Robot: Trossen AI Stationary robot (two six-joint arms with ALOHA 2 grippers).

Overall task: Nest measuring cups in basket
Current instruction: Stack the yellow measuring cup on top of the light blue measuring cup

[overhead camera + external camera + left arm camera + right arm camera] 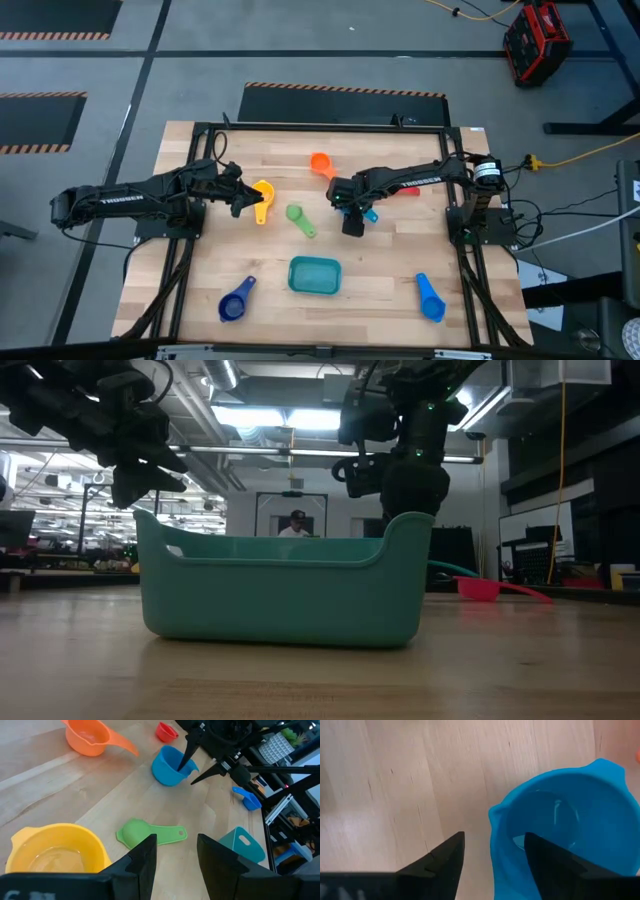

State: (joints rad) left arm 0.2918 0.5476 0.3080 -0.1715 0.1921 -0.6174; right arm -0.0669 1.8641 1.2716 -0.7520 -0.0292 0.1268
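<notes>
Light blue cup [560,827]: upright on the counter [380,280], up and to the right of the basket, just beside the right hand.
Right hand [353,222]: fingers parted — one tip [540,855] inside the cup's bowl, the other outside its wall; whether they touch the wall cannot be told.
Basket [314,275]: teal, near the counter's front edge, nothing seen in it.
Green cup [299,218]: just above the basket, slightly left.
Yellow cup [263,198]: up and left of the basket, right by the left hand.
Left hand [243,200]: fingers apart, holding nothing — poised over the yellow cup.
Orange cup [321,163]: far above the basket.
Red cup [166,731]: beyond the light blue cup.
Dark blue cup [235,303]: left of the basket.
Blue cup [430,300]: right of the basket.
</notes>
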